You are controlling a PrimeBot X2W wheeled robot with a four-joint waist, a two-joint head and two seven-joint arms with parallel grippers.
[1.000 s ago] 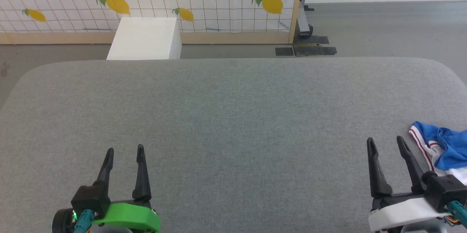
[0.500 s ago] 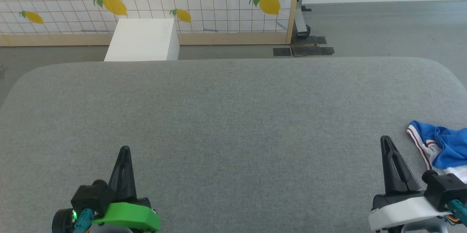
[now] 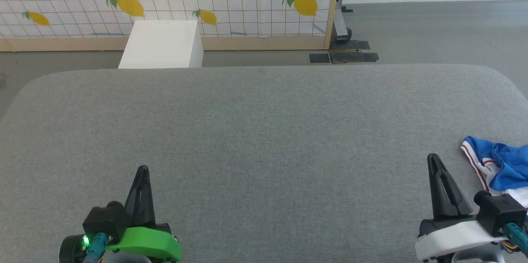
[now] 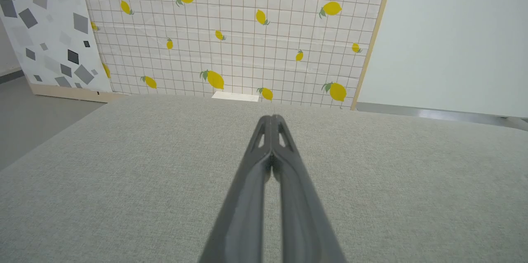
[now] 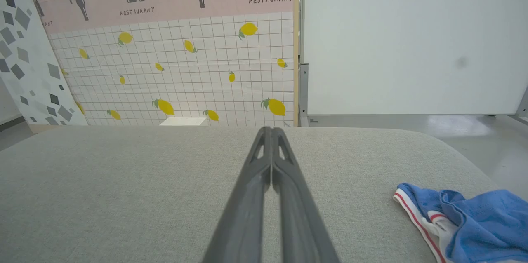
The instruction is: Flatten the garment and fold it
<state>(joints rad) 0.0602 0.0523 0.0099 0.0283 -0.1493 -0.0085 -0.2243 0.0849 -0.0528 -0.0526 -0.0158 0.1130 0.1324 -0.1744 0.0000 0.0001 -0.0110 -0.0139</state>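
On the grey table (image 3: 264,131), I hold my left gripper (image 3: 142,170) and right gripper (image 3: 432,159), both spread a second ago, now pressed together, empty; the garment (image 3: 506,165) lies crumpled, unmoved, at the right edge, just beside my right gripper.

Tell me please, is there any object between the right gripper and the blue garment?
Nothing visible stands between them. The right gripper, fingers shut, sits just left of the crumpled garment, with bare grey padded surface between. The garment runs off the head view's right edge.
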